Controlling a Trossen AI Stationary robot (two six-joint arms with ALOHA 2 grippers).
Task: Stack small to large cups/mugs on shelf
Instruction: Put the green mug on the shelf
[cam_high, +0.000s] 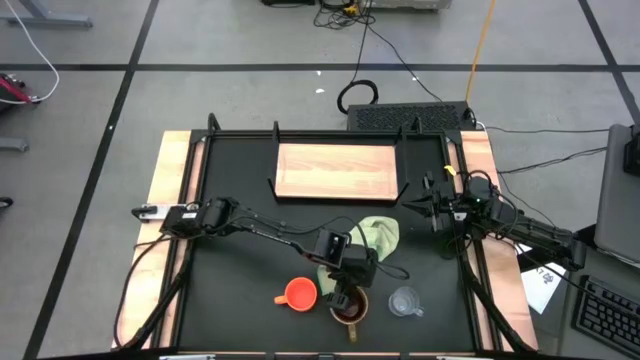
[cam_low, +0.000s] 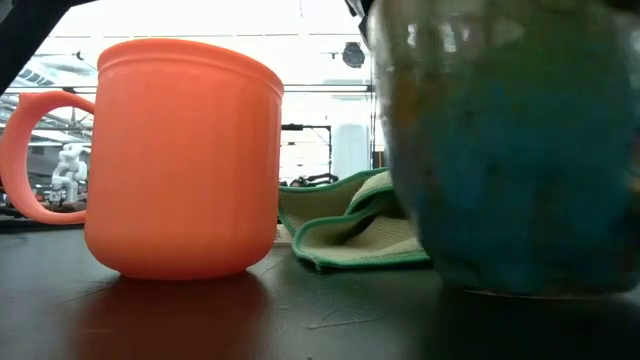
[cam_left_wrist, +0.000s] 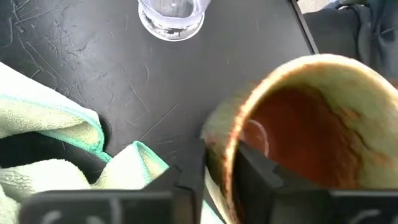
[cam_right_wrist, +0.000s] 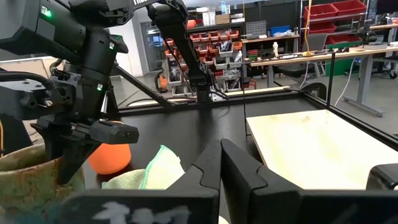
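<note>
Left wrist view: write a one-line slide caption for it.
Left gripper straddling the brown mug rim, green cloth beside it, glass cup beyond.

Two dark, matte arms of boxy jointed segments, with black cables looped along the links. Tiny green light on the left claw (cam_right_wrist: 65, 171) housing. Flat, angular black fingers (cam_right_wrist: 239, 165) on the right claw (cam_right_wrist: 219, 163).

Brown mug (cam_left_wrist: 311, 130): glossy mottled glaze. Orange cup (cam_low: 185, 160): smooth matt plastic. Shelf (cam_high: 338, 170): pale wood. Cloth (cam_low: 350, 235): soft nap (microfibre-looking).
</note>
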